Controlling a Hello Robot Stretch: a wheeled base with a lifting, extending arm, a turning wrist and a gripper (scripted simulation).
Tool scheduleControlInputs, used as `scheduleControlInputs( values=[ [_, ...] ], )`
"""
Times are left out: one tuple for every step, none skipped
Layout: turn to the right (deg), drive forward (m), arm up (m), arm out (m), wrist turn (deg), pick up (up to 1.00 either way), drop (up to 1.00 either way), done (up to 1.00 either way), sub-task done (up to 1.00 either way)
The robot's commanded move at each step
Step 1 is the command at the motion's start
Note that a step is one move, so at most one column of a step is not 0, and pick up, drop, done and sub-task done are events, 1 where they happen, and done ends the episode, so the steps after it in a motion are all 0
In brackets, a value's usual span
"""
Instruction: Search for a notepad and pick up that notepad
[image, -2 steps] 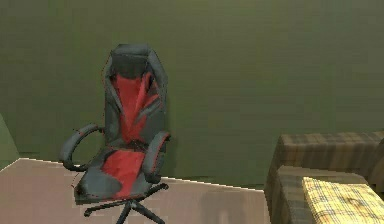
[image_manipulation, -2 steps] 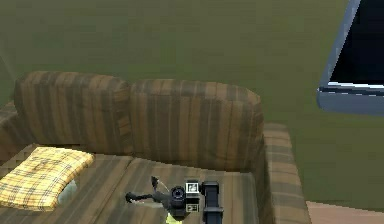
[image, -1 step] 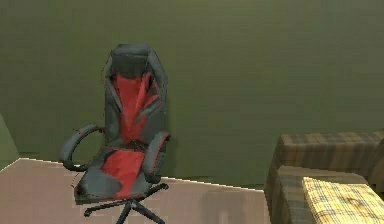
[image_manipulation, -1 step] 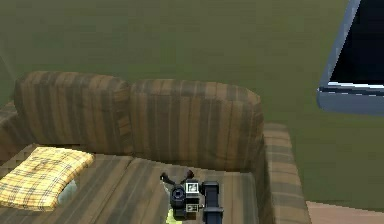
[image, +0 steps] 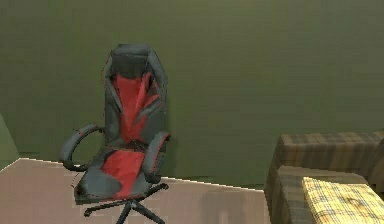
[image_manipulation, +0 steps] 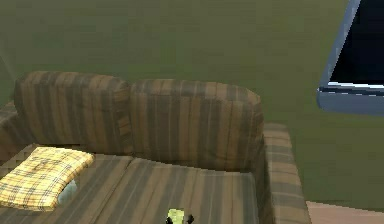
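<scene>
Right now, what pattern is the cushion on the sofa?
Yellow plaid; the cushion shows best in the arm side view.

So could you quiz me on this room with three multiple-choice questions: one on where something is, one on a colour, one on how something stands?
1. Where does the yellow checked cushion lie?
A on a desk
B on the seat of the sofa, at the arm side view's left
C on a shelf

2. What colour are the middle panels of the office chair?
A red
B blue
C white

3. How does the office chair stand?
A on its side
B upside down
C upright on its wheeled base

Answers: B, it rests on the striped seat beside the armrest; A, red panels run down the back and seat between dark edges; C, its base is down and its back points up.
</scene>
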Motion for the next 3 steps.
scheduleControlInputs(
  values=[
    [0.0, 0.0, 0.0, 0.0, 0.0, 1.0, 0.0, 0.0, 0.0],
    [0.0, 0.0, 0.1, 0.0, 0.0, 0.0, 0.0, 0.0, 0.0],
    [0.0, 0.0, 0.0, 0.0, 0.0, 0.0, 0.0, 1.0, 0.0]
  ],
)
